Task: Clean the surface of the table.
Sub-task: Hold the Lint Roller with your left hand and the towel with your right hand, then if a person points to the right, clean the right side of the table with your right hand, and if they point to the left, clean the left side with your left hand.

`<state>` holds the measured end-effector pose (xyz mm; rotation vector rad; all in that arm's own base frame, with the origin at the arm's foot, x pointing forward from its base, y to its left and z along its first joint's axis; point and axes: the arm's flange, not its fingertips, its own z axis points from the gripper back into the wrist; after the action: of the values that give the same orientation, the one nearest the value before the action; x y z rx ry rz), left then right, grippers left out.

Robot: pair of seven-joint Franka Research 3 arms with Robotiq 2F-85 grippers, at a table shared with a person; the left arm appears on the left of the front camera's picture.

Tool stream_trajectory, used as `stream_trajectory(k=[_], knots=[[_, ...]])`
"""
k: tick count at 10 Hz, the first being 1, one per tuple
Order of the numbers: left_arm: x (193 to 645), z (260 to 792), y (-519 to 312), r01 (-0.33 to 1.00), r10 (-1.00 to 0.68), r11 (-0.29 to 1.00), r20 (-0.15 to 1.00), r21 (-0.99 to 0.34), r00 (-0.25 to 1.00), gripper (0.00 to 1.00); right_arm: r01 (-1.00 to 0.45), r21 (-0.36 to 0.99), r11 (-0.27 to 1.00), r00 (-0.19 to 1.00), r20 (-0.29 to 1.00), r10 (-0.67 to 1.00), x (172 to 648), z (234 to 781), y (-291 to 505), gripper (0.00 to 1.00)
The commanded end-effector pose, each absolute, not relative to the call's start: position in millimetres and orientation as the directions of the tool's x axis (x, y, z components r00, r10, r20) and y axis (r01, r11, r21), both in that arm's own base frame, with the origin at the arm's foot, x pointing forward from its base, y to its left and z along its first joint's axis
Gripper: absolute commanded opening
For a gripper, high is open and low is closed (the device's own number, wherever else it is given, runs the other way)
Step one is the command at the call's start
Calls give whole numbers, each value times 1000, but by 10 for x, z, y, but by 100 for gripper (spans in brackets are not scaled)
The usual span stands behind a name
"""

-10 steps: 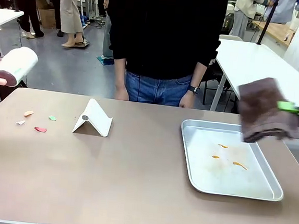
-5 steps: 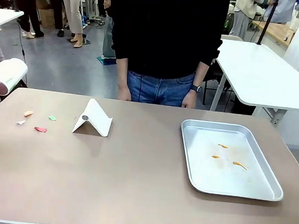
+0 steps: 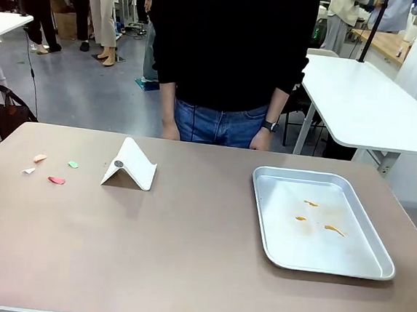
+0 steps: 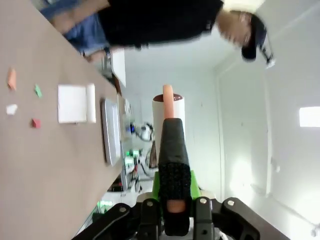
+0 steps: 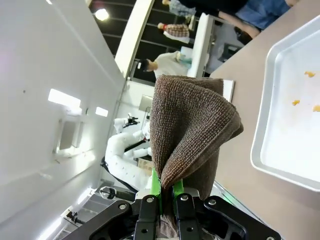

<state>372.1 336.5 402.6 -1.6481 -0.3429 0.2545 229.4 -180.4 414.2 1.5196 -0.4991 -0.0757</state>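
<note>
Scraps (image 3: 56,181) dot the far left of the table (image 3: 184,263) before a standing person (image 3: 232,48), a tray (image 3: 260,212) on its right; left gripper (image 4: 172,135) clamps a lint roller (image 4: 167,107), right gripper (image 5: 165,186) pinches a brown cloth (image 5: 187,130).

Grey floor (image 3: 82,97), a white-topped table (image 3: 360,96) right, people (image 3: 97,7) standing beyond.

Front camera looks across the table (image 3: 171,248); both rolled wrist cameras share the tray (image 3: 310,249)
</note>
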Motion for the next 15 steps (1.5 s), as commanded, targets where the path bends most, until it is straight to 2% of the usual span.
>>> stream_trajectory(k=[1,15], knots=[[3696,3977,3198,89,315,-81,59,-993,947,0,-270,962,32,890,262,-374,2263,4247,-1817,0],[3696,3977,3198,89,315,-81,59,-993,947,0,-270,962,32,890,262,-374,2263,4247,-1817,0]])
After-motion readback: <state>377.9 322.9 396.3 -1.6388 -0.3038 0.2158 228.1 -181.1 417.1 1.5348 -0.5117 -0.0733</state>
